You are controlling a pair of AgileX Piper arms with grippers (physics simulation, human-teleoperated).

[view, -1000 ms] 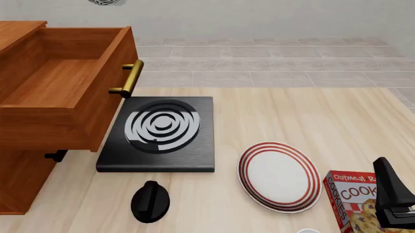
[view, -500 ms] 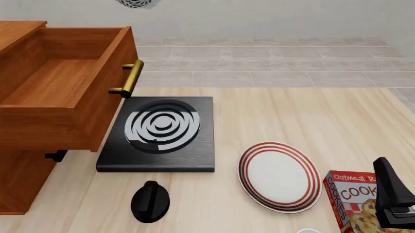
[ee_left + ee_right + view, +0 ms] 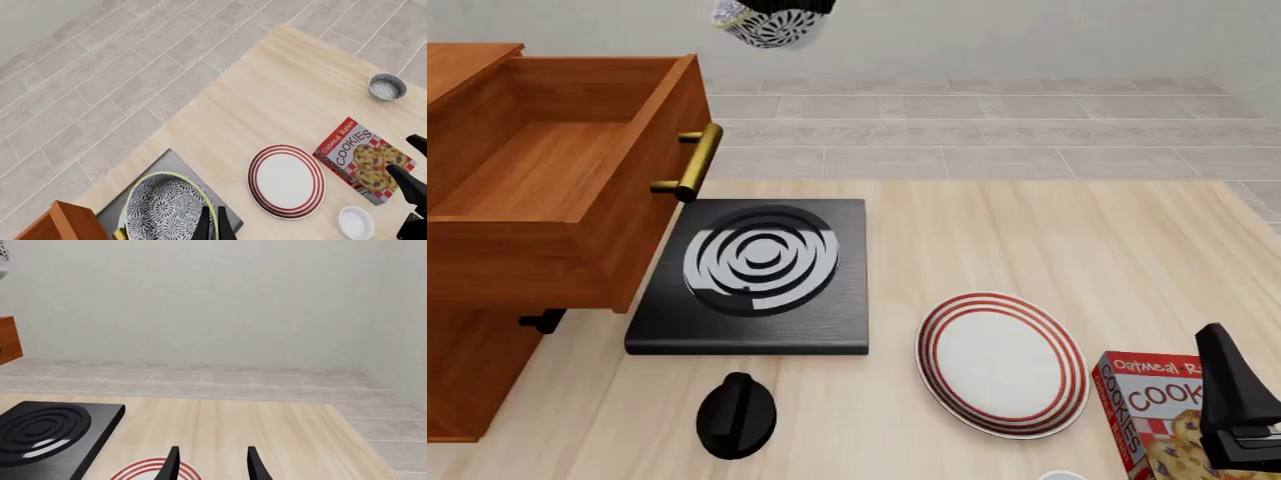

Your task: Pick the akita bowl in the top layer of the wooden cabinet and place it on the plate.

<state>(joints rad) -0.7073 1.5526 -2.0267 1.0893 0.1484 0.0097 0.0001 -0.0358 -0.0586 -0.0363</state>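
While the left tool (image 3: 212,222) is pinched together on the rim of the akita bowl (image 3: 167,210), that bowl hangs in the air, seen at the 12 o'clock edge of the front view (image 3: 770,22), high over the far end of the stove (image 3: 754,275). Below it, at 9 o'clock, the top layer (image 3: 554,190) stands pulled out of the wooden cabinet (image 3: 467,370), its brass handle (image 3: 694,162) just over the stove's corner. The plate (image 3: 1004,362) lies bare on the surface (image 3: 1028,240) toward 5 o'clock, well apart from the bowl. The right tool (image 3: 210,462) holds its 2 fingers apart with nothing between them, low near the cookie box (image 3: 1154,410) at 4 o'clock. A black knob-like piece (image 3: 737,415) sits near 6 o'clock.
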